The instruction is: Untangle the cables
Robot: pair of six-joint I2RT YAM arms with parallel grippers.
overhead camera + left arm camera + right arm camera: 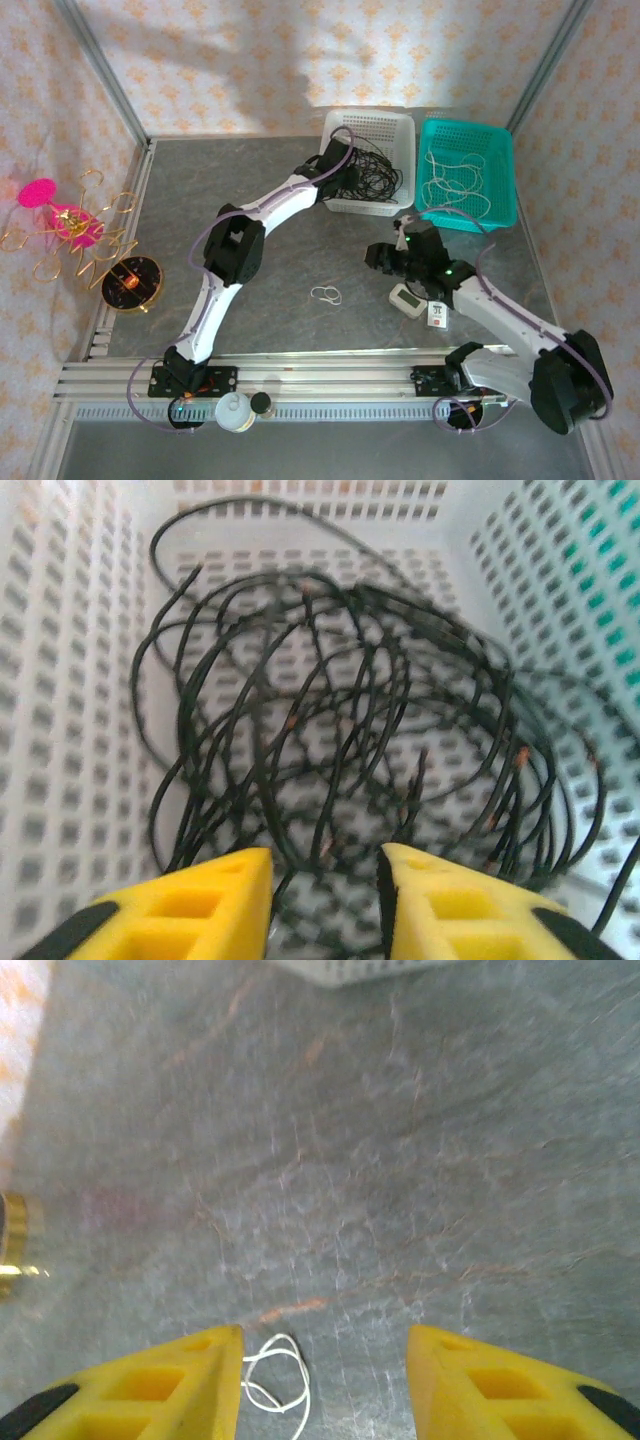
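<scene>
Two baskets stand just beside each other at the far side of the desk (320, 250), a white basket (365, 207) on the left and a teal basket (470, 222) on the right. The black cables (330, 730) lie in the white basket as one loose tangle of overlapping loops, spread over its perforated floor, with one strand arching up toward the far wall. The white cables (455, 180) lie scattered in thin curls inside the teal basket. One loose white cable (326, 294) lies apart from both, curled in a small loop on the bare desk between the two arms. The left arm reaches into the white basket, and the left tool (325, 865) hangs over the black tangle with its yellow fingers parted by a moderate gap; dark strands show below that gap, but nothing is pinched in it. The right tool (325, 1345) hovers over the open desk with its fingers spread wider and nothing between them, the loose white cable lying just beside its left finger. A small white device (407, 298) rests on the desk near the right arm.
</scene>
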